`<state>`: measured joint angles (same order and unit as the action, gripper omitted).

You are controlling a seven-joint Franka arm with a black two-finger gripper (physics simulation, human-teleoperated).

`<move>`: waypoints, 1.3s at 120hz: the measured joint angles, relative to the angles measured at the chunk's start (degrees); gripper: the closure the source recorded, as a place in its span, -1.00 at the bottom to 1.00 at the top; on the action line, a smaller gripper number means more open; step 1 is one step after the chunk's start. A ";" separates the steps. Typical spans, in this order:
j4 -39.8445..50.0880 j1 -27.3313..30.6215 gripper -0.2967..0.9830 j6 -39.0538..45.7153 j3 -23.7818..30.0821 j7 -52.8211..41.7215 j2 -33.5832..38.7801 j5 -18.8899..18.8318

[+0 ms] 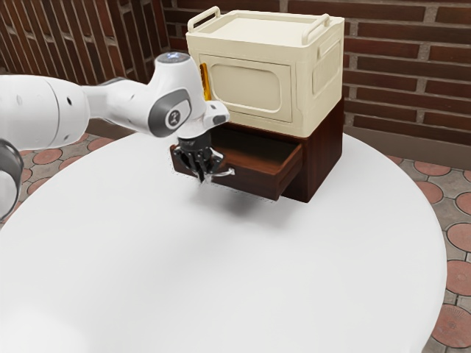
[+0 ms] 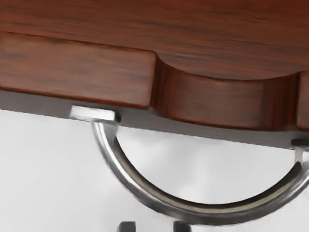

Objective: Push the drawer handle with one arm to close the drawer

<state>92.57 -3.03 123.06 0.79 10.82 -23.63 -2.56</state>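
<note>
Black fingers of my gripper [image 1: 202, 176] point down in front of the dark brown drawer [image 1: 257, 182], close to its silver handle [image 1: 224, 173]. The drawer stands partly pulled out of its cabinet [image 1: 322, 158]. In the wrist view the curved metal handle [image 2: 144, 195] bows out from the drawer front [image 2: 79, 72]. At the lower edge there, the two fingertips of my gripper [image 2: 154, 226] stand apart, one seeming to overlap the handle's outer side. Whether it touches is unclear. The gripper is open, with nothing held between the fingers.
A cream storage box [image 1: 257, 81] with raised handles stands on top of the cabinet. Something yellow [image 1: 205, 81] shows at its front, partly behind the arm. The round white table [image 1: 243, 272] extends around the cabinet, with a brick wall behind.
</note>
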 joint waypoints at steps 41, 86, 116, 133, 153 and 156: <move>-12.76 0.11 0.52 0.62 1.08 -0.99 -9.02 -1.26; -21.81 0.56 0.53 3.76 1.97 -2.90 -15.81 -2.53; -26.05 1.01 0.54 7.28 2.47 -4.40 -19.18 -3.40; -26.91 1.47 0.55 9.66 3.12 -5.40 -20.01 -3.57; -13.35 1.99 0.52 11.90 3.81 -5.63 -11.27 -3.42; -6.75 1.98 0.49 12.35 3.83 -5.33 -6.65 -3.27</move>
<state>85.82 -1.05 135.41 4.62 5.49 -30.27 -5.84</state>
